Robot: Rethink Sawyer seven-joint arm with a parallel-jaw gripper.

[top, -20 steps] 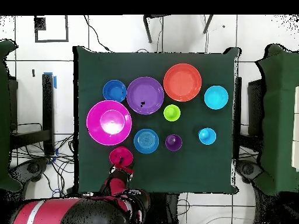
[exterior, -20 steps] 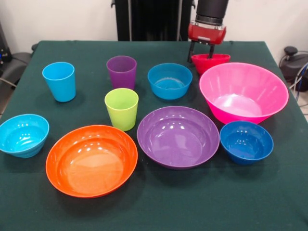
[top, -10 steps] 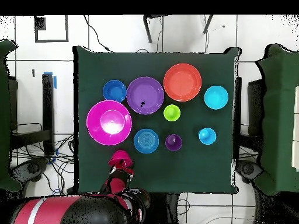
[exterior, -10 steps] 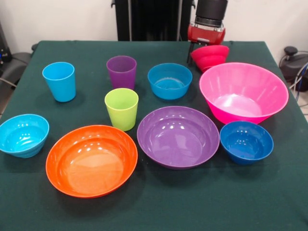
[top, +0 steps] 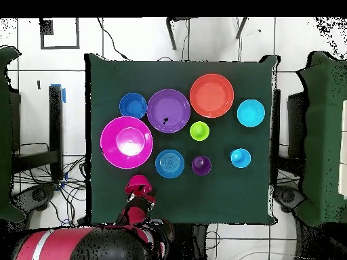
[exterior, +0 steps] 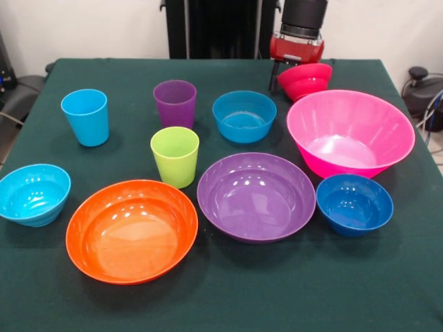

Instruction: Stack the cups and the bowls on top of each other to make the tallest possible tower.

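Front view, gripper (exterior: 299,69) held the small glossy red plastic bowl (exterior: 304,80) tilted, raised off the dark green table (exterior: 221,304), just behind the big deep pink plastic bowl (exterior: 350,131)

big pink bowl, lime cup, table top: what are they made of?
Pink bowl: looks like glossy moulded plastic; bright highlights in its well, thin even rim.
Lime green cup: probably plastic too, smooth, with a duller sheen and uniform colour.
Table top: dark green matte cover, likely cloth or felt; no glare, faint wrinkles. Can't confirm by sight.
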